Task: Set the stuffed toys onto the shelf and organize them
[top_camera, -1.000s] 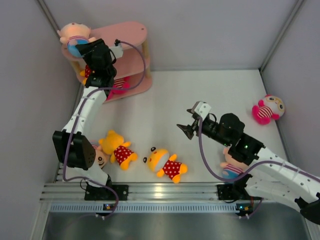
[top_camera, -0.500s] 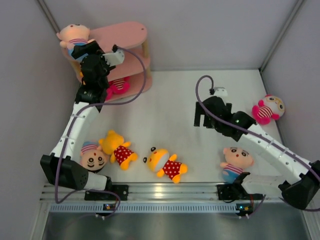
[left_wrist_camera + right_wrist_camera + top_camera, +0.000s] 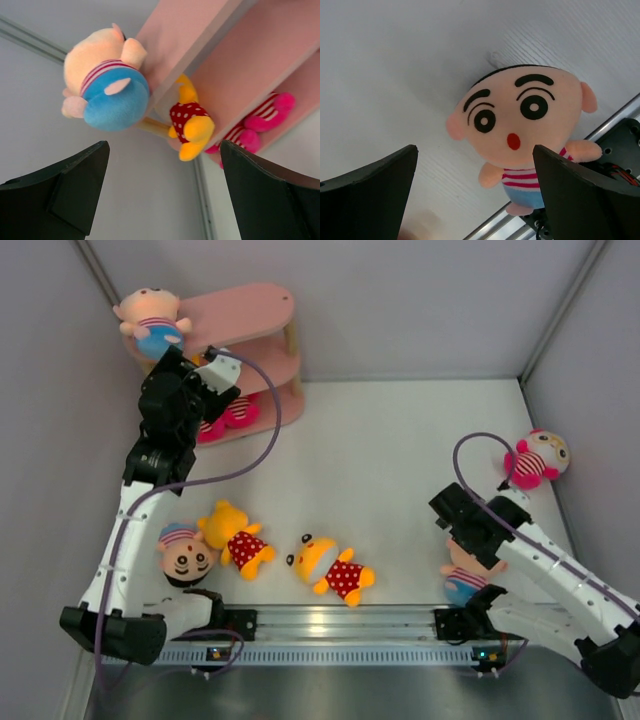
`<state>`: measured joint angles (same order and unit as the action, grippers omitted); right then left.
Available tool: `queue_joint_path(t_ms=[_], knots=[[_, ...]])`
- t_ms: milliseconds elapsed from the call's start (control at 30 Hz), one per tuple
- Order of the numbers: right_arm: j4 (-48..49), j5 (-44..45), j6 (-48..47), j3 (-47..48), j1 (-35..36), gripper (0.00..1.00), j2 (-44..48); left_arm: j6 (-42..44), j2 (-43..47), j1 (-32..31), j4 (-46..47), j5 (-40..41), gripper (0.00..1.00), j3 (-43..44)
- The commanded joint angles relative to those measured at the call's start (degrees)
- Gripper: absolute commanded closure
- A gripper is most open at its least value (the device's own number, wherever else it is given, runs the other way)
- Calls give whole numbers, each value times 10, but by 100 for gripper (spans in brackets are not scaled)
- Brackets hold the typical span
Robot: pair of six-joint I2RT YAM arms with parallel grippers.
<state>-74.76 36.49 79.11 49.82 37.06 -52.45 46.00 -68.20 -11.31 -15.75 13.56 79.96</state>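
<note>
Left tool (image 3: 162,155) has backed off the pink three-tier shelf (image 3: 250,310), wide (right tool (image 3: 475,155) too); its overhanging blue-shorted plush boy (image 3: 107,85) could topple.

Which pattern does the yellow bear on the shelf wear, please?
The yellow bear wears red with white polka dots, clearest in the left wrist view.

A white counter (image 3: 400,460) with faint wood grain is boxed in by a plain pale grey left wall (image 3: 50,440), far wall (image 3: 420,300) and right wall (image 3: 600,390). A metal rail (image 3: 330,625) lines the near edge, catching soft glare.
</note>
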Motion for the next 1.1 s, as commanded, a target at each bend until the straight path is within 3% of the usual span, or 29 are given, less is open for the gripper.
queue_joint_path(t_ms=[0, 67, 200, 333, 433, 467, 533, 567, 600, 700, 800, 900, 1000, 1067], knots=[[-81, 20, 112, -45, -9, 1, -47, -98, 47, -2, -69, -90, 2, -5], [-20, 4, 78, -74, -28, 1, -71, -129, 63, -2, -110, -117, 2, -5], [13, 26, 63, -75, -68, 1, -92, -160, 87, -2, -161, -171, 2, -8], [162, -46, -117, -108, -136, 3, -80, -177, 103, -2, -215, -218, 2, -5], [277, -158, -177, -172, -188, 32, -34, -193, 116, -2, -267, -260, 2, -6], [305, -168, -185, -206, -190, 53, -13, -197, 119, -2, -280, -291, 2, -9], [354, -178, -208, -227, -189, 73, 51, -205, 131, -2, -326, -342, 2, -16], [358, -176, -218, -234, -189, 96, 69, -204, 135, -3, -339, -400, 2, -26], [364, -173, -230, -232, -189, 100, 93, -201, 144, -3, -354, -426, 2, -33], [369, -183, -289, -201, -189, 100, 91, -195, 156, -3, -386, -486, 2, -56], [402, -211, -362, -156, -176, 100, 73, -203, 156, -3, -387, -488, 3, -71], [435, -203, -391, -95, -108, 100, 52, -209, 154, -3, -387, -506, 3, -72], [481, -180, -467, 2, 9, 100, 1, -223, 149, -3, -387, -549, 2, -60], [557, -186, -580, 63, 122, 100, -33, -232, 142, -3, -387, -568, 2, -41]])
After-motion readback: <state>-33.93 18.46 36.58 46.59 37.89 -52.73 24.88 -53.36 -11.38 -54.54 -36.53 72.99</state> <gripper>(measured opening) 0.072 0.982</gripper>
